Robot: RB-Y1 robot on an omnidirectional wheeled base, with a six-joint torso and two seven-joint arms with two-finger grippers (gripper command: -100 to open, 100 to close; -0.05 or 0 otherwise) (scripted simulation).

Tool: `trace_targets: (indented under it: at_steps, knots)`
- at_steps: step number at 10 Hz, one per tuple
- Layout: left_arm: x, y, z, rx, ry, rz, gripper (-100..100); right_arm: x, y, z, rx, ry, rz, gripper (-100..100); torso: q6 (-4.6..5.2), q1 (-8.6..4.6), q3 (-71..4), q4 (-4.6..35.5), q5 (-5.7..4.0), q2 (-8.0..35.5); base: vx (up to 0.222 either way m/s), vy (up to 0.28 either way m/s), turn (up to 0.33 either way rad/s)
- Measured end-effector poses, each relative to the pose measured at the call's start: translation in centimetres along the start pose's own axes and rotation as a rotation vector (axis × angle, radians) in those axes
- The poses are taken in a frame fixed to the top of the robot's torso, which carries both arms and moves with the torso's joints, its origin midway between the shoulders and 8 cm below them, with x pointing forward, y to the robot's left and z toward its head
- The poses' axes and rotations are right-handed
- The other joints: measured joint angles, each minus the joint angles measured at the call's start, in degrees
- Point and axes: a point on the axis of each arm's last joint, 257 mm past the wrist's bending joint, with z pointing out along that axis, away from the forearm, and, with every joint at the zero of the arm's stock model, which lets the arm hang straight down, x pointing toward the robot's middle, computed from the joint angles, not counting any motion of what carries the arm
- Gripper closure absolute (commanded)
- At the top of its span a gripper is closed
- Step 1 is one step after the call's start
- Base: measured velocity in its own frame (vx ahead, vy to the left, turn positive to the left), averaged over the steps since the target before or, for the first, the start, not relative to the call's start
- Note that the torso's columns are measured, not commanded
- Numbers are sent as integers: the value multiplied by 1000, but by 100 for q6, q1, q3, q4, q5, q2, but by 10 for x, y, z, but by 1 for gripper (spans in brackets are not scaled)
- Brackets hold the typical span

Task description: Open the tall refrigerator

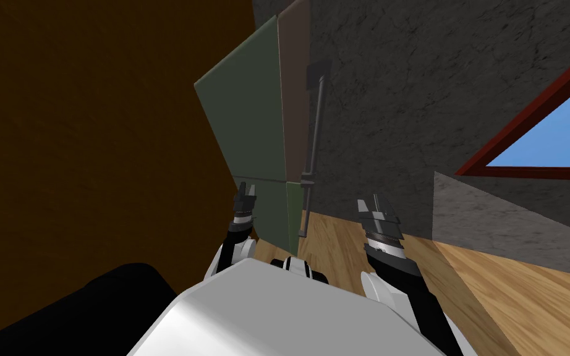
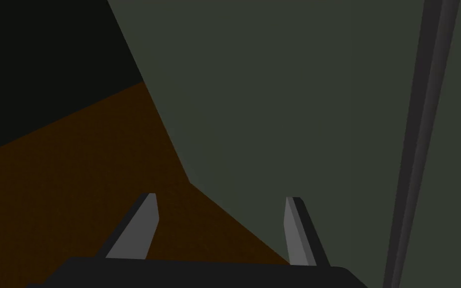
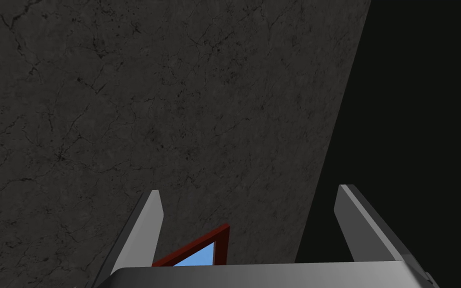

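Tall refrigerator [image 1: 250,117] is standing just ahead beside a brown wall [image 1: 92,123], its long dark handle [image 1: 314,130] running upright down the door's right edge. The left gripper [image 1: 246,189], fingers spread, is facing the door with the handle to its right. The right gripper [image 1: 371,201], equally spread, is pointing at a grey wall [image 1: 401,93].

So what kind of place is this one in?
Likely a kitchen corner in a house: a tall grey-green refrigerator with a long dark handle, a wooden floor and a red-framed window.
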Motion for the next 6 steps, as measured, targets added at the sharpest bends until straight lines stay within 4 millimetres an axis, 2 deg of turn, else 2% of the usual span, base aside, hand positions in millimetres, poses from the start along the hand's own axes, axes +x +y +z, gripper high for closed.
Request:
trace_targets:
  at_steps: [2, 6]
  knots:
    - [9, 1, 2, -3, 54, 11, -100, 0, 0, 0, 1, 0, 0, 0, 0, -1, -506, 245, 0, 247, -1, -14, 3]
    - [26, 6, 7, -30, 158, 32, -100, 0, 0, 0, 1, 0, 0, 0, 0, -3, -538, 268, -1, 267, 1, -34, 6]
